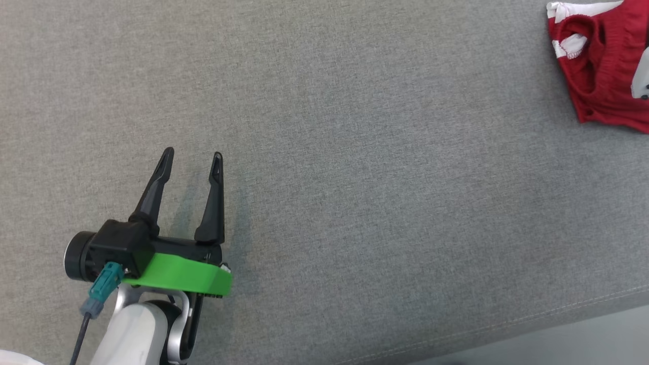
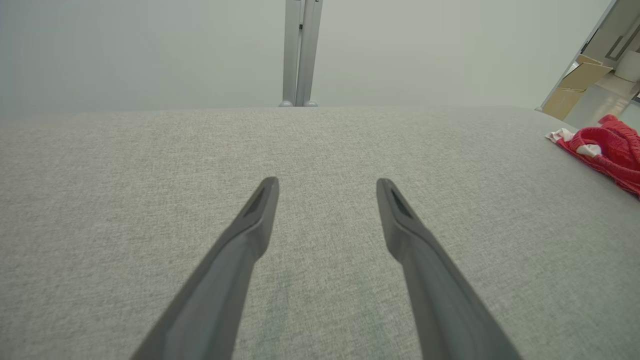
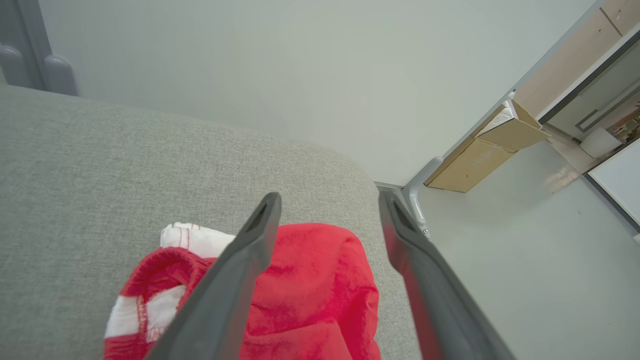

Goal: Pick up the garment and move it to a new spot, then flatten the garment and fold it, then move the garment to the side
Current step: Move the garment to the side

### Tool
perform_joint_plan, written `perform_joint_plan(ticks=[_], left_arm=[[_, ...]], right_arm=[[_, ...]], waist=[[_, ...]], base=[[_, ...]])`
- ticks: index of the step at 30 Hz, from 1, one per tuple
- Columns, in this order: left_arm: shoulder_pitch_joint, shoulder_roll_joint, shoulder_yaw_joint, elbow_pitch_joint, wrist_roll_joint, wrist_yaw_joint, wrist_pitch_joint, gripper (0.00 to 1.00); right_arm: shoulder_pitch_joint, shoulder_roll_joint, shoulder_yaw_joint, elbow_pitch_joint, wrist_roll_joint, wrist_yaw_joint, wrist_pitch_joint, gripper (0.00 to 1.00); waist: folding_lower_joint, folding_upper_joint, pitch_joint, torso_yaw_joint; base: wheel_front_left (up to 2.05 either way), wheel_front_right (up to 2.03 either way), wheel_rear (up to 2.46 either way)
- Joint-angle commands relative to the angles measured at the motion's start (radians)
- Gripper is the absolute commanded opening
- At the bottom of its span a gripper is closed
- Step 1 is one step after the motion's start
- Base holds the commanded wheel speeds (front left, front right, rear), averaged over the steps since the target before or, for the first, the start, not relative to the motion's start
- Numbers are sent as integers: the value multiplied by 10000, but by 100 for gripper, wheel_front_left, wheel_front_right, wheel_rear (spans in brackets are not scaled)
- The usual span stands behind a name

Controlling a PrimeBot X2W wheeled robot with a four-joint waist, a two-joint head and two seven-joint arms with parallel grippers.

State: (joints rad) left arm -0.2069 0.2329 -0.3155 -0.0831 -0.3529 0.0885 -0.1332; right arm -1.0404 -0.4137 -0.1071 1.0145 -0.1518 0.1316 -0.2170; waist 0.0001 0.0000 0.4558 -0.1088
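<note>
One crumpled red-and-white garment (image 1: 606, 76) is laid near the grey fabric-covered table's (image 1: 355, 152) corner. Left end effector (image 1: 192, 152) is held apart, empty; right end effector (image 3: 328, 196) is spread over the garment.

I note bright, even, diffuse light throughout. Faint soft shadow beside the left gripper (image 1: 193, 152) on the grey fabric (image 1: 380, 152). Wrist views bow at edges; their near fingers (image 2: 240, 250) look soft.

Head overhead, wrists low, forward — garment (image 1: 608, 91) shared
</note>
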Motion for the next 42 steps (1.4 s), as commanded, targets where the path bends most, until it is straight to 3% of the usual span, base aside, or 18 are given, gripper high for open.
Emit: perform_joint_plan(ticks=[1, 15, 25, 33, 42], left_arm=[[-227, -22, 39, 112, -68, -55, -102, 100], [51, -542, 953, 2380, -859, -35, -1208, 100], [1260, -835, 1613, 3022, -711, -238, -1327, 100], [2331, -1151, 2043, 2862, -337, -431, -1325, 100], [2720, -1407, 2130, 2837, -196, -587, -1326, 100]], right_arm=[[-99, 134, 95, -38, -35, -16, -147, 100], [1829, 2199, 953, -1343, 998, -16, -471, 100], [5141, 3334, 849, -4143, 1312, -16, -483, 100], [8023, 3626, 788, -6008, 1849, -16, -484, 100], [9520, 3624, 1160, -7253, 2577, -16, -429, 100]], waist=[[-1, 0, -314, -74], [-1, 0, -2615, 192], [-1, 0, -3852, 1005], [-1, 0, -4472, 1537], [-1, 0, -4700, 1658]], base=[[0, 0, 0], [0, 0, 0], [0, 0, 0], [0, 0, 0], [0, 0, 0]])
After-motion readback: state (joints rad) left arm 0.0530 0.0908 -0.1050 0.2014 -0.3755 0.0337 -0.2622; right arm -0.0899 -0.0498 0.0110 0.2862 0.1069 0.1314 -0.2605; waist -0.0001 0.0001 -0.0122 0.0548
